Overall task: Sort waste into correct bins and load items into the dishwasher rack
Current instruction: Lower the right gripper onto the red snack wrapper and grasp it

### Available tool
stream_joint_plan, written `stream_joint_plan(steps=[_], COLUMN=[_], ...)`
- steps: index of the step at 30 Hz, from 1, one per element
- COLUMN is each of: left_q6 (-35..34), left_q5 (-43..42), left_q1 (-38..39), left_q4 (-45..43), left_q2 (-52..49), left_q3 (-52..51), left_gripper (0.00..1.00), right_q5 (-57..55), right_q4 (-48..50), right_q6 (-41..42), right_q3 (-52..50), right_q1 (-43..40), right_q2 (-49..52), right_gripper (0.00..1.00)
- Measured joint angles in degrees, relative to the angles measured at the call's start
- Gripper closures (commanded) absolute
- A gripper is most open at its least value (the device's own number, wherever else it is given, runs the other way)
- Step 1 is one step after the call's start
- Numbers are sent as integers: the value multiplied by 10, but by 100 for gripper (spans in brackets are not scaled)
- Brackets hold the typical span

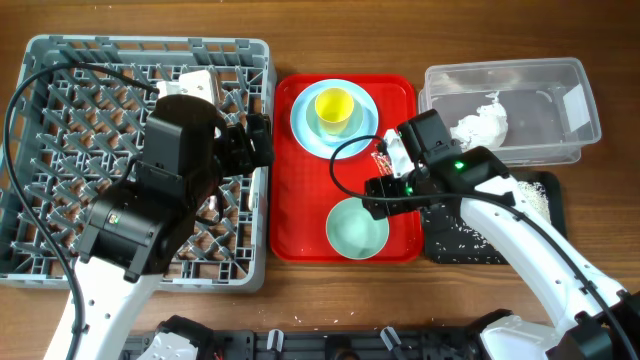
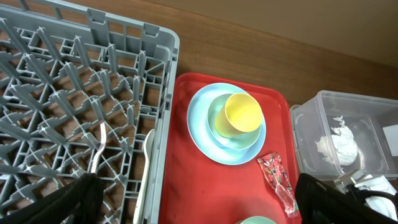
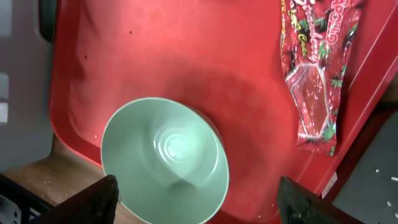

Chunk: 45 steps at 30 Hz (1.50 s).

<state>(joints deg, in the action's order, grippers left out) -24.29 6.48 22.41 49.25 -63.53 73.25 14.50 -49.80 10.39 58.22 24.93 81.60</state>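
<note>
Two grippers spread, both empty: right gripper (image 3: pixel 198 202) above mint-green bowl (image 3: pixel 165 158) at red tray (image 1: pixel 300 200) near end, left gripper (image 1: pixel 258 140) over dishwasher rack (image 1: pixel 60 60) left of tray; snack wrapper (image 3: pixel 314 81) at tray right edge; yellow cup (image 1: pixel 333 108) on blue plate (image 1: pixel 305 130)

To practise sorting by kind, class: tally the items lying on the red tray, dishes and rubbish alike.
Yellow cup: 1
Light blue plate: 1
Mint-green bowl: 2
Red snack wrapper: 1
Total: 5
</note>
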Motion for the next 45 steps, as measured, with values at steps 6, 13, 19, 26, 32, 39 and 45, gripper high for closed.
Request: stream_joint_plan(steps=[6,13,19,26,32,39,45], left_q6=[0,0,0,0,0,0,0], left_q5=[0,0,0,0,0,0,0], left_q1=[0,0,0,0,0,0,0], left_q4=[0,0,0,0,0,0,0], left_q2=[0,0,0,0,0,0,0], left_q3=[0,0,0,0,0,0,0], left_gripper=[0,0,0,0,0,0,0], right_q5=[-29,-32,-61,-113,-84,-83,-195], right_q4=[12,83,101,179,208,163,189], right_q6=[-3,-22,-32,-33,-47,-62,-66], right_q3=[-2,-73,-75,-75,-75,-66,-62], right_q1=[0,2,2,5,5,5,5], right_q2=[1,2,17,86,101,9,28], right_gripper=[18,19,24,23,23,20,20])
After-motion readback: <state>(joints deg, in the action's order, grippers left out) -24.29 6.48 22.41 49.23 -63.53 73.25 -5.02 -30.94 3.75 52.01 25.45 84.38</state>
